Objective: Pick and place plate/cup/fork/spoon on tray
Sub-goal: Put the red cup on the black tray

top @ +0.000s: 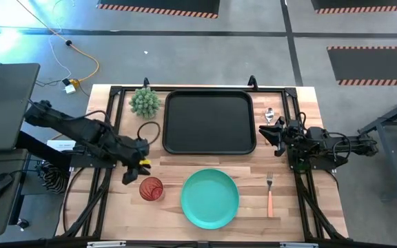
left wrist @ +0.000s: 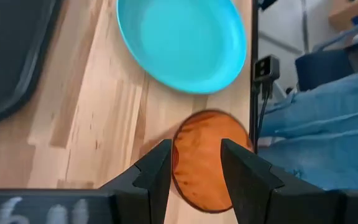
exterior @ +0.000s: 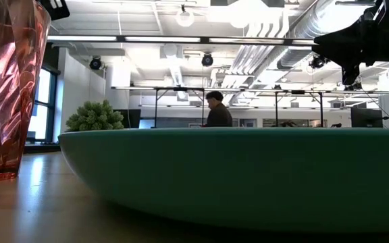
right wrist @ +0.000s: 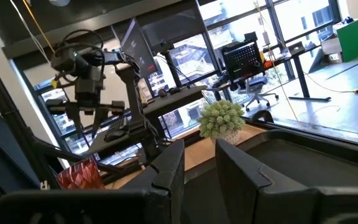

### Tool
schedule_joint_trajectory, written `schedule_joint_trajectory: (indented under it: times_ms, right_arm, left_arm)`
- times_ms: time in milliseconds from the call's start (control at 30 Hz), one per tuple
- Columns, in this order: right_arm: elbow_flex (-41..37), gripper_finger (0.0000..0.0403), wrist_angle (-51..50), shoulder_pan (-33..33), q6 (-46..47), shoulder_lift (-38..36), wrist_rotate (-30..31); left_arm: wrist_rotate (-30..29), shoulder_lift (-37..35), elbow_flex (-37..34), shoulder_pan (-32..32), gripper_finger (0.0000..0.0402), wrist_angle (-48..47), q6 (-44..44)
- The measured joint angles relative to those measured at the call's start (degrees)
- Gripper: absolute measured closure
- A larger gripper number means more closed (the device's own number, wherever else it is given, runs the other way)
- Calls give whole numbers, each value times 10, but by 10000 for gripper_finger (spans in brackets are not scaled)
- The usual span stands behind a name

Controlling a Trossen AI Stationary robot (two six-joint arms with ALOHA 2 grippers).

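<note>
The red cup (top: pixel 151 188) stands upright on the table near the front left. My left gripper (top: pixel 134 172) hovers above it on its left side, pointing steeply down. In the left wrist view this gripper (left wrist: pixel 194 163) is open, and the cup (left wrist: pixel 207 158) shows below the gap. The teal plate (top: pixel 210 198) lies to the cup's right, and the fork (top: pixel 270 193) lies right of the plate. The black tray (top: pixel 209 122) sits at the far middle. The spoon's silver bowl (top: pixel 270 114) shows beside my right gripper (top: pixel 273 131), which waits at the right edge, open by a narrow gap (right wrist: pixel 201 165).
A green spiky plant (top: pixel 145 101) stands left of the tray's far corner, and a black cable loop (top: pixel 147 132) lies beside the tray's left rim. A person (exterior: pixel 216 109) sits far behind the table.
</note>
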Motion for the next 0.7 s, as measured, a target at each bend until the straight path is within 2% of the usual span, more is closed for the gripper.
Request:
schedule_joint_trajectory:
  times_ms: [300,700]
  right_arm:
    - [0,320,-1,0,0,0,0]
    - [1,320,-3,0,0,0,0]
  left_arm:
    - [0,46,0,-24,275,-18,-17]
    - [4,109,0,-25,275,-24,-16]
